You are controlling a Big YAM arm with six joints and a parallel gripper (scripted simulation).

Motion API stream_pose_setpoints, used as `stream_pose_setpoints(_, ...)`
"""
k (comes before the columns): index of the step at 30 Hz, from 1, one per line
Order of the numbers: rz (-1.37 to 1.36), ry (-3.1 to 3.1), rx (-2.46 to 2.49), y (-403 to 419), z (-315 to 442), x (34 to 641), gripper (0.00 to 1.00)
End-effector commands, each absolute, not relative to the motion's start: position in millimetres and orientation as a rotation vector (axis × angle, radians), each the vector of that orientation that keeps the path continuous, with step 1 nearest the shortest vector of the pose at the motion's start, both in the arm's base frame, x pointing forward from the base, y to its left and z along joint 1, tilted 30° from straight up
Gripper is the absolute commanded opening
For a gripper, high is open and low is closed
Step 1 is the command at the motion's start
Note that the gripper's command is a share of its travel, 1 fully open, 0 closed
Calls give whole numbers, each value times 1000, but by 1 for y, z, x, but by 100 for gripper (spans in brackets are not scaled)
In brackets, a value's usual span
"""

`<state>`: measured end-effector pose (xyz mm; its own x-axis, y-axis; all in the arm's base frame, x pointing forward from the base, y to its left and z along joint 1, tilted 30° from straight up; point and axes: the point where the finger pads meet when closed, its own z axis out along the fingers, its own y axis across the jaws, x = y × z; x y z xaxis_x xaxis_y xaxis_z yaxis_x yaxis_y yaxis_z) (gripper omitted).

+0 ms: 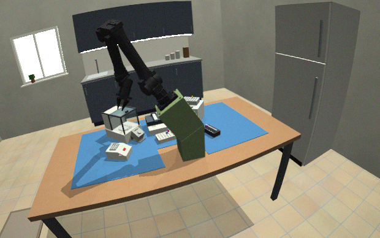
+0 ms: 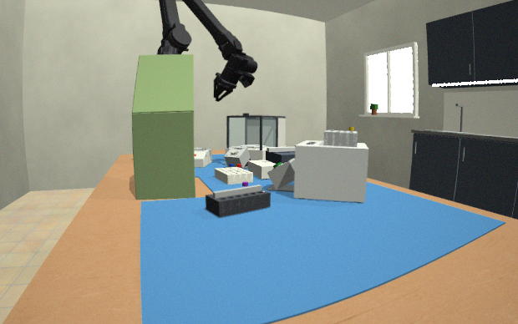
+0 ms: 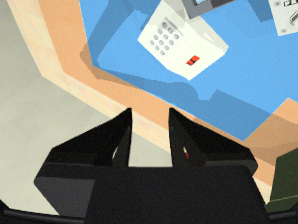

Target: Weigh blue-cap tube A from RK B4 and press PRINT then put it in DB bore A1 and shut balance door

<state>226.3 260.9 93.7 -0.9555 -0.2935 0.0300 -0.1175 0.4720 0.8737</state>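
Hovering up in the air, the gripper [image 1: 120, 109] [image 2: 217, 99] [image 3: 150, 114] has its fingers parted by a modest gap, roughly a third of the way open, and there's nothing in its grip. The top view lines the fingertips up with the balance's glass box, but the exterior view shows them well above the benchtop stuff — so no contact there.

Tube A [image 1: 167, 132] [image 2: 231, 165], the blue-capped one, is sitting in the white tube rack RK [image 1: 165, 137] [image 2: 234, 175], right near a red cap [image 1: 168, 130] [image 2: 239, 165]. Can't really tell which bore from these angles.

The balance [image 1: 117, 135] [image 2: 255, 150] stands on the blue mat [image 1: 239, 122] [image 2: 292, 250] [image 3: 225, 85], and its top pane [image 1: 122, 111] looks to be over the box, though whether it's fully shut is hard to say. Its sloping front faces the arm's side — the PRINT key and lamp are too small to make out.

The dry block DB [image 1: 119, 151] [image 2: 202, 158] [image 3: 207, 40] is near the balance, with a red display on its front and rows of round bores on top. Over past the green pedestal [image 1: 184, 132] [image 2: 163, 154], the black magnet block [image 1: 212, 132] [image 2: 238, 204] has a purple cap poking up.
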Motion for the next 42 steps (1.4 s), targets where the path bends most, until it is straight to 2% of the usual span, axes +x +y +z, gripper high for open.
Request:
stream_pose_setpoints(1, -1460, -2578, 125, 261, 99, 236, 30)
stream_pose_setpoints(4, -1420, -2592, 61, 266, 99, 231, 30)
stream_pose_setpoints(7, -1406, -2650, -86, 257, 109, 274, 30)
stream_pose_setpoints(9, -1328, -2640, -164, 259, 97, 253, 30)
stream_pose_setpoints(12, -1283, -2655, -267, 259, 97, 253, 30)
stream_pose_setpoints(15, -1236, -2677, -436, 250, 97, 296, 30)
stream_pose_setpoints(19, -1219, -2694, -471, 259, 109, 290, 30)
stream_pose_setpoints(22, -1101, -2672, -670, 241, 92, 314, 30)
stream_pose_setpoints(26, -1036, -2683, -793, 251, 105, 308, 30)
stream_pose_setpoints(29, -933, -2651, -974, 234, 89, 336, 30)
stream_pose_setpoints(31, -877, -2647, -1018, 244, 90, 329, 30)
stream_pose_setpoints(34, -804, -2616, -1184, 227, 86, 358, 30)
stream_pose_setpoints(42, -712, -2594, -1221, 231, 72, 334, 30)
